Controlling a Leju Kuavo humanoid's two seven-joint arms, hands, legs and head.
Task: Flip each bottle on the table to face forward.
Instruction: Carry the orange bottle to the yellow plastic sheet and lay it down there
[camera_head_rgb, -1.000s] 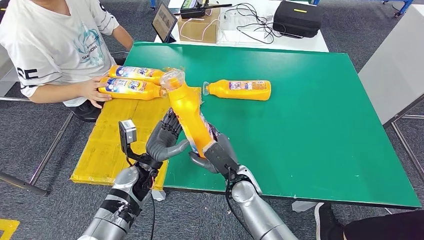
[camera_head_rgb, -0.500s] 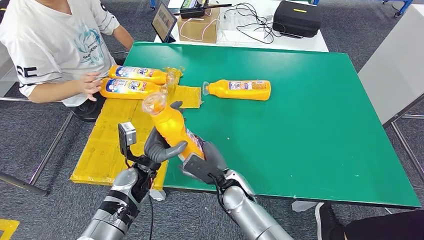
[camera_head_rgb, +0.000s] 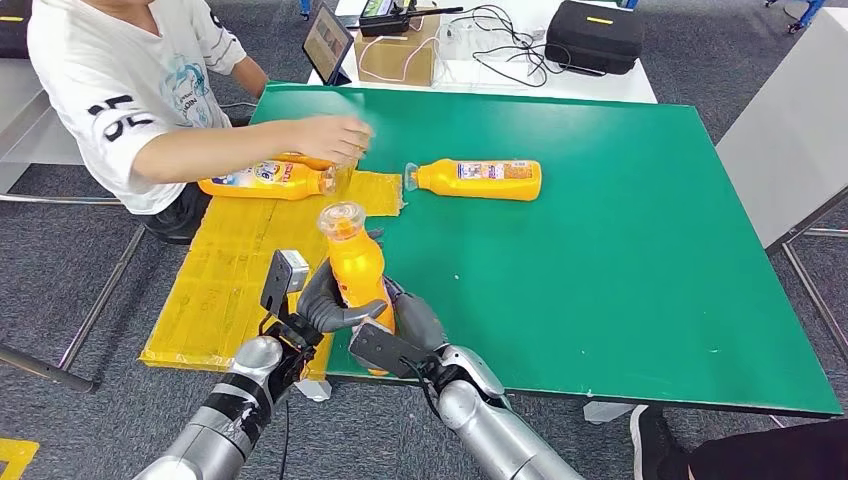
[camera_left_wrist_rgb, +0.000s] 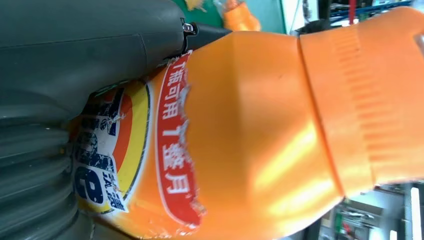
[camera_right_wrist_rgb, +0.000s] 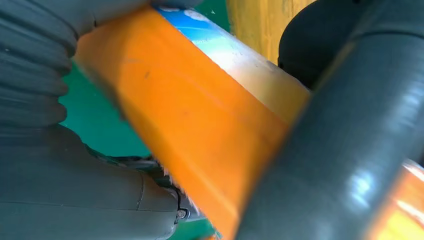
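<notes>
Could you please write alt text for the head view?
The robot's left hand, with the right hand letting go, holds an orange bottle nearly upright at the green table's near edge. Beyond, a person's hand reaches over bottles lying on yellow cardboard.

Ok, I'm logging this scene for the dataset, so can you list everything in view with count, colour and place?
Held bottle: one, orange, upright at the table's near edge, between both hands.
Lying bottles: three, orange; one on the green table, two on the yellow board.
Table: one, green.
Yellow board: one, at the table's left side.
Cardboard box: one, brown, on the white table behind.
Black case: one, same white table.
Person: one, white shirt, hand reaching over the lying bottles.
Left robot hand: grey, grips the held bottle.
Right robot hand: grey, lets go of it.
</notes>
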